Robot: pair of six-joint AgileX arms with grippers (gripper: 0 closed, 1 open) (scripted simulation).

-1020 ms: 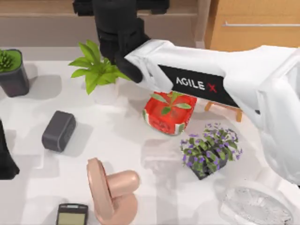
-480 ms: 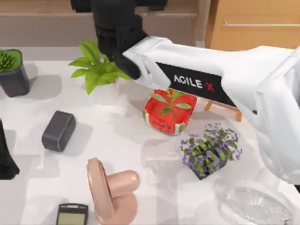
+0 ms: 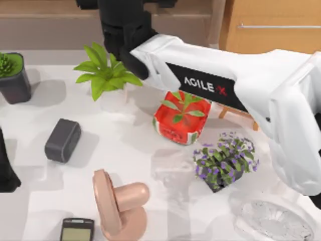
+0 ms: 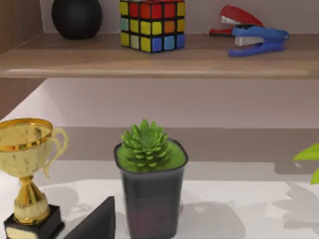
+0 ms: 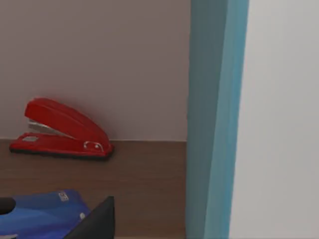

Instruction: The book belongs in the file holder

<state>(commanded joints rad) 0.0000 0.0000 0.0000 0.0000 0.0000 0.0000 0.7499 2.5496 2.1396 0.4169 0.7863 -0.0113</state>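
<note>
The book (image 5: 279, 119) stands close up in the right wrist view as a white slab with a teal-blue side edge (image 5: 214, 119). It is level with a wooden shelf. My right gripper (image 3: 122, 27) is not shut on the book; in the top view it reaches from the right across the table to the back shelf, above the leafy green plant (image 3: 103, 75). A black shape (image 3: 163, 4) runs along the top edge behind the wrist; I cannot tell whether it is the file holder. My left gripper (image 3: 6, 173) is parked at the table's left edge.
Below the right arm stand a red plant pot (image 3: 180, 123), a purple-flowered plant (image 3: 224, 160) and a small wooden easel (image 3: 239, 116). A grey box (image 3: 62, 139), a pink fan (image 3: 118, 201), a phone (image 3: 76, 230) and a dark succulent pot (image 3: 12, 78) stand to the left. Staplers (image 5: 62, 130) lie on the shelf.
My right arm has moved a little farther back toward the shelf. The left arm and the table objects have stayed put.
</note>
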